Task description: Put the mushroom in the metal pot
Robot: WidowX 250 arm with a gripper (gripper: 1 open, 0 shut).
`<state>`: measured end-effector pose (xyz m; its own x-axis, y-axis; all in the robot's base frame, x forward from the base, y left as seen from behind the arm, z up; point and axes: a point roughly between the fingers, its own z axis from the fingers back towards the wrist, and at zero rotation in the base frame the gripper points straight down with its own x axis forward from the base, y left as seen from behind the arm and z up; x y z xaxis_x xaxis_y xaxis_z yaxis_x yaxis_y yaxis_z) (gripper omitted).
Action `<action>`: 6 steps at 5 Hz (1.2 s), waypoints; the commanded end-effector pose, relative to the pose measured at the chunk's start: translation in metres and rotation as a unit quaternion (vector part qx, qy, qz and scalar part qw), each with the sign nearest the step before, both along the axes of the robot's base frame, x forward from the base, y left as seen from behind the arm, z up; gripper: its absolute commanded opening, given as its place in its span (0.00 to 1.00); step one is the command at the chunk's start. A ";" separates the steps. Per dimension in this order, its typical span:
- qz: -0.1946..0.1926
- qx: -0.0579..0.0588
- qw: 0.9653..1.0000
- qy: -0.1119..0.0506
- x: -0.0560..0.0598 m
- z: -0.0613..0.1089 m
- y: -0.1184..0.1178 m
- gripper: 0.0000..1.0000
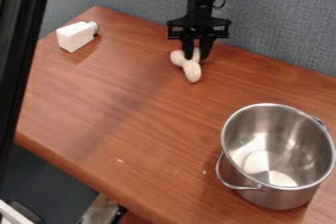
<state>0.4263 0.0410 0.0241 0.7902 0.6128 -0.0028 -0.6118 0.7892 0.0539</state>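
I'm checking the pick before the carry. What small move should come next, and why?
Probably lift straight up a little. The gripper points down with its fingers around the mushroom, which lies on the table; the metal pot stands well apart, toward the near right, and looks empty.
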 end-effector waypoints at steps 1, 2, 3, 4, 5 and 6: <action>-0.061 0.001 0.998 0.010 -0.009 0.012 -0.012 0.00; -0.097 0.012 0.995 0.036 -0.019 0.014 0.001 0.00; -0.125 0.015 0.992 0.029 -0.014 0.023 0.004 0.00; -0.155 0.016 0.988 0.021 -0.009 0.033 0.006 0.00; -0.185 0.017 0.983 0.013 -0.004 0.045 0.006 0.00; -0.192 0.018 0.981 0.003 -0.015 0.043 -0.021 0.00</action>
<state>0.4063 0.0273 0.0371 0.9568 0.2828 -0.0680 -0.2749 0.9556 0.1058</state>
